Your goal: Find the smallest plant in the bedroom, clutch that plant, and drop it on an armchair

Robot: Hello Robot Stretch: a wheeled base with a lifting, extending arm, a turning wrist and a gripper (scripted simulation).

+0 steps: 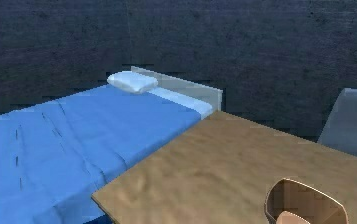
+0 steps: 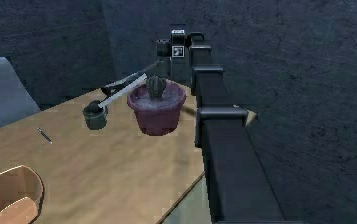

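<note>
A Stretch robot's gripper (image 2: pixel 104 100) reaches over a wooden table (image 2: pixel 106 170) in a dark-walled bedroom. Its thin fingers (image 2: pixel 126 85) slant down behind a maroon-potted plant (image 2: pixel 156 110). Whether the gripper has hold of anything cannot be told. The pot stands right in front of the fingers, and a small dark round shape (image 2: pixel 94 116) sits at their tips. The arm (image 2: pixel 226 150), a dark square bar, runs along the tabletop's edge on the arm side view's right. That position appears chosen to put the gripper level with the top of the pot.

The plant, a short green stub in a squat pot, sits near the tabletop's far corner, close against the arm and just inside that edge. Given its place in front of the fingers, it is probably the one picked out as the smallest, and the grasp looks to be the step in hand. A thin pen-like stick (image 2: pixel 44 133) lies toward the tabletop's middle, well apart from the pot. The rounded back of a wooden chair stands at the near edge on the arm side view's left.

Past the tabletop's far edge stands a grey chair (image 2: pixel 6 90), the likely drop-off if it proves to be the armchair. In the forward view, a bed (image 1: pixel 56 140) with a blue sheet and pale pillow (image 1: pixel 133 82) lies alongside the table.
</note>
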